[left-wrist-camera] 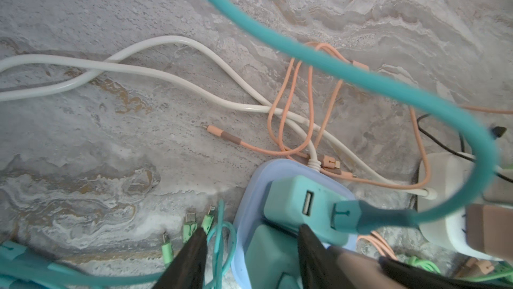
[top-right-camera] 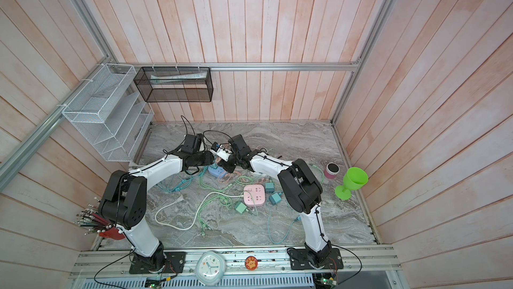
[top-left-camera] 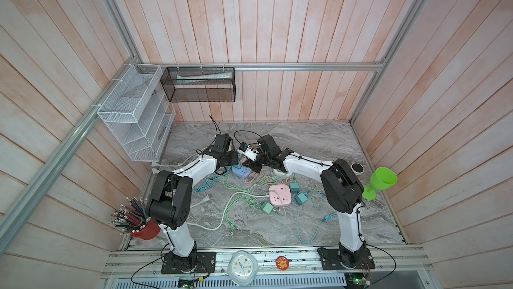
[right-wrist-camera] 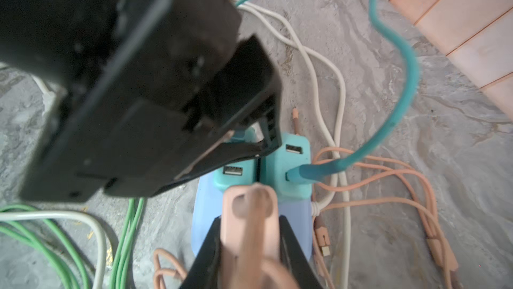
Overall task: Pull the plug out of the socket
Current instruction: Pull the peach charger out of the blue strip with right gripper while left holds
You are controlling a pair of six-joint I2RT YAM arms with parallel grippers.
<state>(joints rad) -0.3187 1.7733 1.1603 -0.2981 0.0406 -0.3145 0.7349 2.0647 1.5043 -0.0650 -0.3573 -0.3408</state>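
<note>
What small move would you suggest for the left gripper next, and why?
Probably close the left gripper on the teal charger: its fingers straddle it, one seemingly not touching, and it sits plugged into the blue socket strip. The right gripper clamps a pink plug.

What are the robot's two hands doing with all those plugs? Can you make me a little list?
left gripper: open, one finger on each side of a teal charger
right gripper: shut on a pink plug
blue socket: lying on the table, with two chargers sitting in it
teal cable: plugged into the other teal charger
pink plug out of the socket yet: cannot tell, too blurry
pink socket: farther off, no gripper near it
</note>
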